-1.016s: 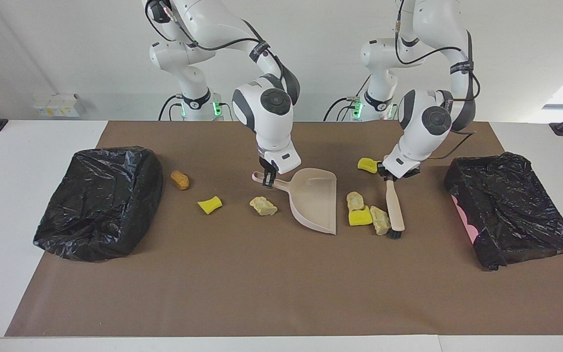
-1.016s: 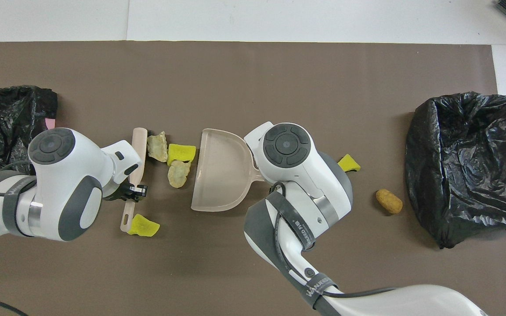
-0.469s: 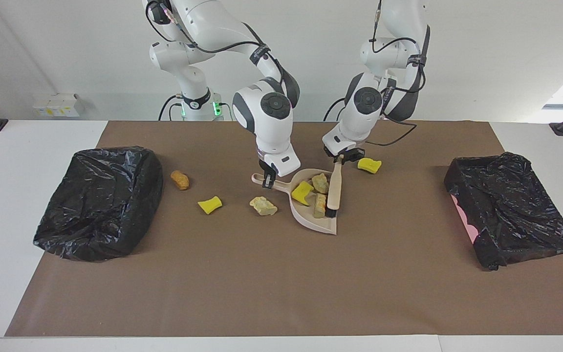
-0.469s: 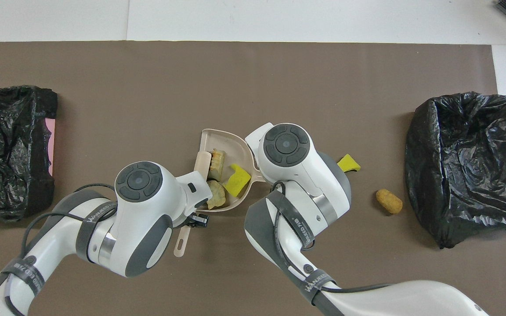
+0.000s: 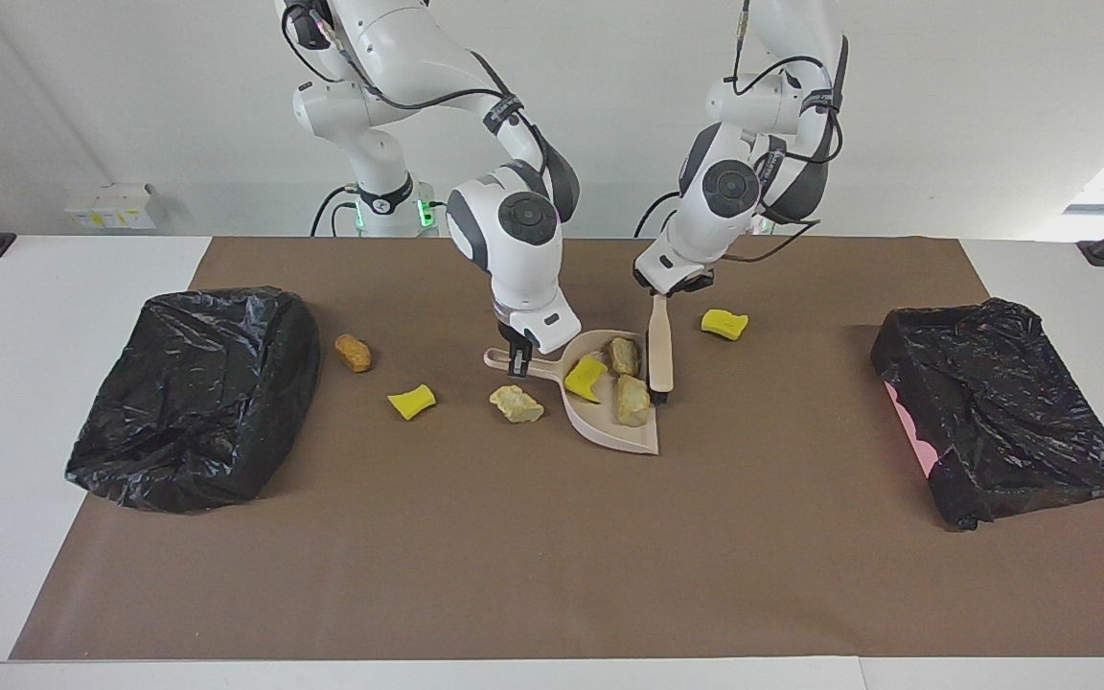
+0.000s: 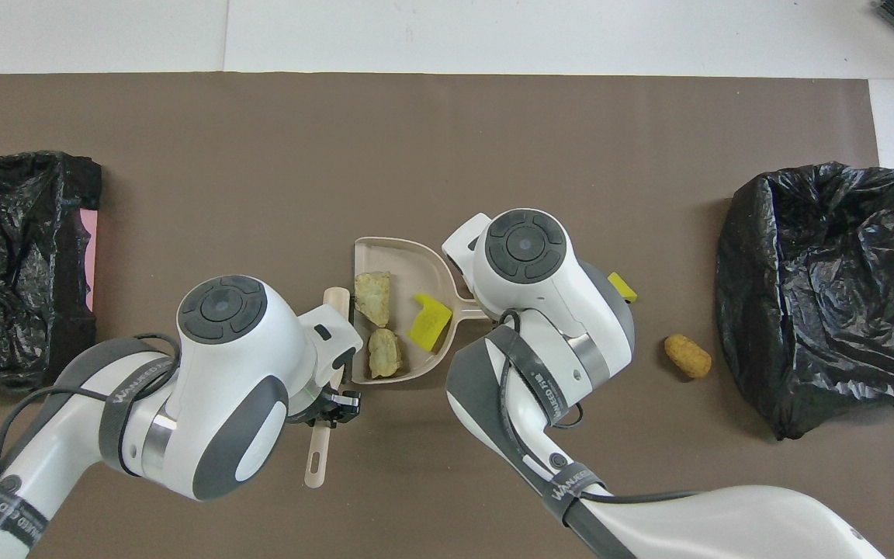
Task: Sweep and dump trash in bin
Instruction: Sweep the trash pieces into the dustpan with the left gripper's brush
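At the right arm's end of the table sits a black-bagged bin (image 5: 197, 402) on the brown mat (image 5: 552, 556). Beside it, toward the middle, lies an orange-brown nugget (image 5: 354, 353), then a yellow sponge bit (image 5: 412, 402), then a loose beige chunk (image 5: 517, 403) just beside the dustpan handle. None of these three has been gathered.

The right gripper (image 5: 517, 356) is pinched on that handle, holding the dustpan (image 5: 614, 431) with its lip on the mat; the handle end may be raised a little, though that is hard to judge from here. Three pieces of trash lie in the pan: a yellow lump (image 5: 586, 376) and two pale chunks (image 5: 632, 400). At the pan's open edge hangs the brush (image 5: 659, 355), bristles down at the lip, its handle clamped in the left gripper (image 5: 659, 290). A last yellow sponge (image 5: 724, 324) lies on the mat just beside the brush, toward the left arm's end, and a second bin (image 5: 1002, 412) sits at that end.

The step in hand looks like sweeping: one batch is in the pan and four pieces are out. Next, either the brush must reach around the nearby yellow sponge and draw it to the lip, or the pan must be tipped back so nothing rolls off, carried level to a bin and emptied
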Controlling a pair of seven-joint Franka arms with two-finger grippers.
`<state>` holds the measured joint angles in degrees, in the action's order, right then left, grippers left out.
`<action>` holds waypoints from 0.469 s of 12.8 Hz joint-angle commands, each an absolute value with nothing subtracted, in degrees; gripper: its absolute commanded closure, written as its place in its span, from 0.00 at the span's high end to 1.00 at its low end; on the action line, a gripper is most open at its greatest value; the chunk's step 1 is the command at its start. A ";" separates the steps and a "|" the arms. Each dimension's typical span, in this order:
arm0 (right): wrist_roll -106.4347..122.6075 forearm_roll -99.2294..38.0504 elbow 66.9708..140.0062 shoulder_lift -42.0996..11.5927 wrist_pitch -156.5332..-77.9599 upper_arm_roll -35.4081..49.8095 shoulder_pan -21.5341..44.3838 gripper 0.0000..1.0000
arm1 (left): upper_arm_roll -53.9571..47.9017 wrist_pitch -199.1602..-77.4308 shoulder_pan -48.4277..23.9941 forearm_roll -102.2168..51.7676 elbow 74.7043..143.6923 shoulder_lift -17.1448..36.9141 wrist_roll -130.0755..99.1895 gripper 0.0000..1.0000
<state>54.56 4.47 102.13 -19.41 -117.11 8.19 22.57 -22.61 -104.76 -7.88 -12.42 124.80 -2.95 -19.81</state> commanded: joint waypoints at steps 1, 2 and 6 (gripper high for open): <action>63.69 3.43 102.74 -17.84 -116.98 8.61 21.53 0.00 | -21.71 -99.25 -6.86 -12.75 126.38 -8.95 -26.69 0.00; 64.85 3.43 102.92 -17.49 -116.55 8.61 22.06 0.00 | -21.71 -97.92 -6.59 -11.61 127.87 -10.88 -31.59 0.00; 65.84 3.52 104.67 -16.35 -116.45 8.61 24.08 0.00 | -21.36 -98.26 -5.37 -10.90 137.71 -18.18 -42.01 0.00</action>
